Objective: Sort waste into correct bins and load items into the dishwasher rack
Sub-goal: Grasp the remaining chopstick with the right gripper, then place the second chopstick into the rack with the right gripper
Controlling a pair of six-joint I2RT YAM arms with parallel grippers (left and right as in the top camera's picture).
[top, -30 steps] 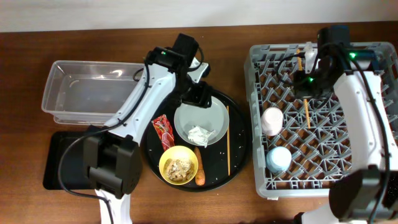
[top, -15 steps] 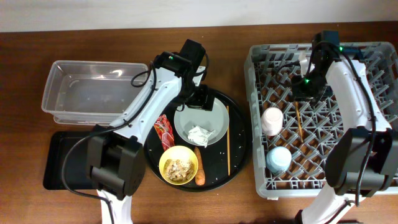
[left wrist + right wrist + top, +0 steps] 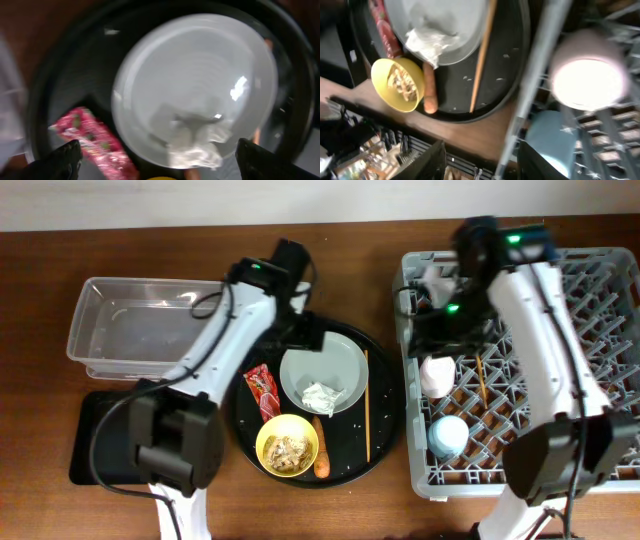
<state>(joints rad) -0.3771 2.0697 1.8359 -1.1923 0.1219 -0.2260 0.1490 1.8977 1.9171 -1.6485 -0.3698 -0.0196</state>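
Brown wooden table [image 3: 40, 270] beneath a pale wall [image 3: 150, 200].

Swung the right gripper [image 3: 432, 330] leftward from over the middle of the dishwasher rack [image 3: 600, 270] to above its left edge, just beside the white-pink cup [image 3: 436, 375]. Left the chopstick [image 3: 480, 380] lying free among the rack's pegs, a little lower and further left than a second ago. Drew the left gripper [image 3: 305, 330] slightly left, near the far rim of the plate [image 3: 340, 365].
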